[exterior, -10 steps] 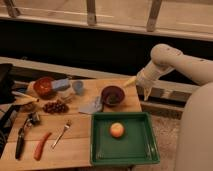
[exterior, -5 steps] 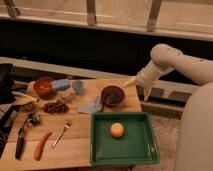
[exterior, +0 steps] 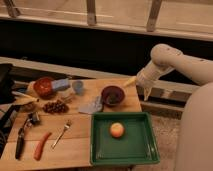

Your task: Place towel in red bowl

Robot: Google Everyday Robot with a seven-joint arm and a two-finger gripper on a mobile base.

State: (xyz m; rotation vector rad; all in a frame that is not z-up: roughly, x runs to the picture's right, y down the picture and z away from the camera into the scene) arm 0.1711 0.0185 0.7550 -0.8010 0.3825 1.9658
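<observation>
Towel, a crumpled pale grey cloth, lies on the wooden surface near its middle, outside every container. Its right edge is just beside, perhaps touching, the lower left rim of a round dark maroon bowl; I cannot tell what, if anything, is in that bowl's dark inside. Just below the towel sits a rectangular green plastic tray, and in it lies a single round orange-yellow fruit, left of the tray's centre.

The bright red round bowl stands well apart from the towel, toward the back left of the surface, and the towel is not yet in it. A light blue rectangular block touches the red bowl's right side, and a small grey-blue cup stands upright just right of the block. In front of the red bowl lies a bunch of dark grapes. Nearer the front edge are a metal fork, an orange-red carrot-like stick and a black-handled tool.

The pincer, at the end of the white arm, hangs off the surface's back right corner, right of the maroon bowl. Its two pale tips are spread and hold nothing.
</observation>
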